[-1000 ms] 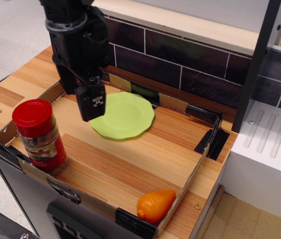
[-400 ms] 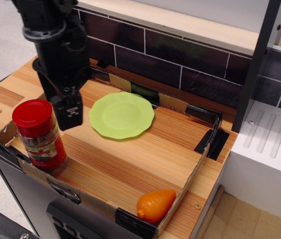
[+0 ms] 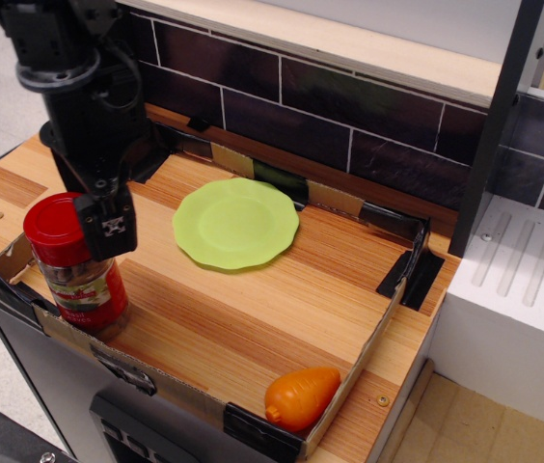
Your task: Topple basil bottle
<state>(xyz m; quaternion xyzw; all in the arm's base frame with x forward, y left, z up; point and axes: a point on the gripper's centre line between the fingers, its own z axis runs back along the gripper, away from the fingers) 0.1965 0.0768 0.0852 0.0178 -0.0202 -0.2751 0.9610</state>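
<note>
Wooden counter (image 3: 253,328) carries a shallow cardboard tray (image 3: 368,347) with black-taped corners; dark tile backsplash (image 3: 349,116) runs behind it, white ribbed drainboard (image 3: 528,280) sits off to the right. Black robot arm (image 3: 74,87) has shifted further left since the earlier frames: a second ago it hung over the plate's left edge, then between plate and bottle, now its gripper (image 3: 108,227) overlaps the right side of the bottle's lid in this view. Cannot tell whether it touches the lid or is just beside it. Jaw state cannot be told either; only one dark finger block shows, fingers look stacked from this angle. Nothing else has moved.

Inside the tray: lime green plate (image 3: 236,223) lies flat toward the back, nothing on it. Basil bottle (image 3: 79,275) stands upright in the front left corner, close to the tray wall, red lid on, red-and-white label facing front, not toppled. Orange carrot toy (image 3: 301,396) lies on its side in the front right corner against the wall, well apart from bottle and plate. The arm hides part of the tray's back left corner.
</note>
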